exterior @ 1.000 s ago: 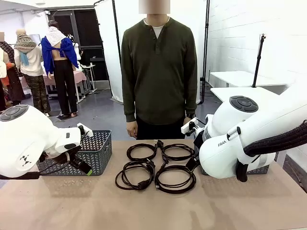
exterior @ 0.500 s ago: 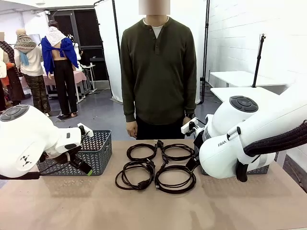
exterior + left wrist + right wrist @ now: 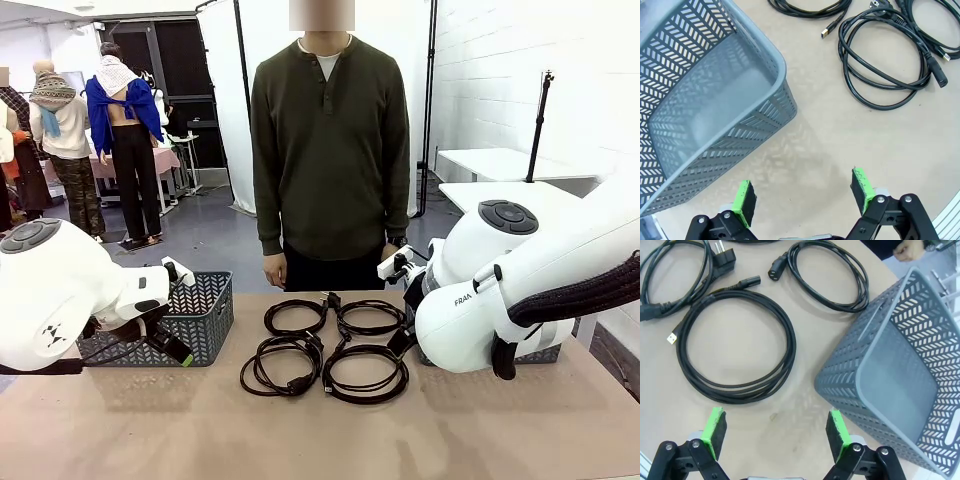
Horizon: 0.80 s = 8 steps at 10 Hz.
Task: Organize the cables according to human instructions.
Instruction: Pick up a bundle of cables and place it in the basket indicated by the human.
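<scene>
I can read one piece of print from here: the black letters "FRAN" on the white shell of the right arm (image 3: 495, 305). They sit well up the arm from the right fingers (image 3: 716, 426), and anything after them is hidden. The left arm (image 3: 55, 290) has a small black emblem on its shell, well back from the left fingers (image 3: 745, 200). I can't read it as letters.

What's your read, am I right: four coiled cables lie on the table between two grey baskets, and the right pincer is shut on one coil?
Not quite: the right pincer is open and holds nothing, as the right wrist view shows. The four coiled cables do lie on the table between the two grey baskets.
</scene>
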Each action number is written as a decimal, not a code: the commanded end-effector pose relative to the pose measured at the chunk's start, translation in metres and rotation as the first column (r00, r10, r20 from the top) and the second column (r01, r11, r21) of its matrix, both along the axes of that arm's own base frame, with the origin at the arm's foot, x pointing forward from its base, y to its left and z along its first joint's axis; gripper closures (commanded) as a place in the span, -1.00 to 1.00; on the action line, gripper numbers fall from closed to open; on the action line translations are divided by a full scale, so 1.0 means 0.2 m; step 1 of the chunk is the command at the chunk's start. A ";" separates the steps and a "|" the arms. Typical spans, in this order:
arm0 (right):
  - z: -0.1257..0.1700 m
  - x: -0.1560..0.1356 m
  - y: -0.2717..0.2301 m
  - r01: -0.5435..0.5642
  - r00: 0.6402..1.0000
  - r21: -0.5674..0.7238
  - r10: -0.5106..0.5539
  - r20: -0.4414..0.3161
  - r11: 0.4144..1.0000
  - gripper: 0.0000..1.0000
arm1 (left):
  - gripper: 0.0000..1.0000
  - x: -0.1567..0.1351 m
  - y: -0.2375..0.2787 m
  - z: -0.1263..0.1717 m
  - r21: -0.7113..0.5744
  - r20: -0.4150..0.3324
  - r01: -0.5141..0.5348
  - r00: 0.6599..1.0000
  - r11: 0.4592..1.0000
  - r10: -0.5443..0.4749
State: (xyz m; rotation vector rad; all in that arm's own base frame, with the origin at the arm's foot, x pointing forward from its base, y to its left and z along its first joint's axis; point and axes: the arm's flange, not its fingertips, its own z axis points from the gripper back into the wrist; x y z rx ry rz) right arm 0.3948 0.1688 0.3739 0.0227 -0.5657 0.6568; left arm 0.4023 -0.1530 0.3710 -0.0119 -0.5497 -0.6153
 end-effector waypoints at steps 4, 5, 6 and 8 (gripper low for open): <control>0.05 0.00 -0.04 -0.023 1.000 0.015 0.023 0.002 1.000 -1.00 | -1.00 -0.05 0.00 0.06 -0.021 0.038 0.018 0.999 1.000 -0.018; 0.10 0.00 -0.08 -0.053 0.999 0.036 0.053 0.002 0.998 -1.00 | -1.00 -0.07 0.00 0.09 -0.048 0.045 0.036 0.998 0.998 -0.033; 0.17 0.00 -0.14 -0.086 0.996 0.082 0.086 -0.001 0.993 -1.00 | -1.00 -0.08 0.02 0.14 -0.058 0.061 0.061 0.996 0.996 -0.057; 0.30 -0.03 -0.26 -0.177 0.984 0.137 0.180 -0.013 0.975 -1.00 | -1.00 -0.09 0.07 0.26 -0.073 0.079 0.133 0.989 0.989 -0.127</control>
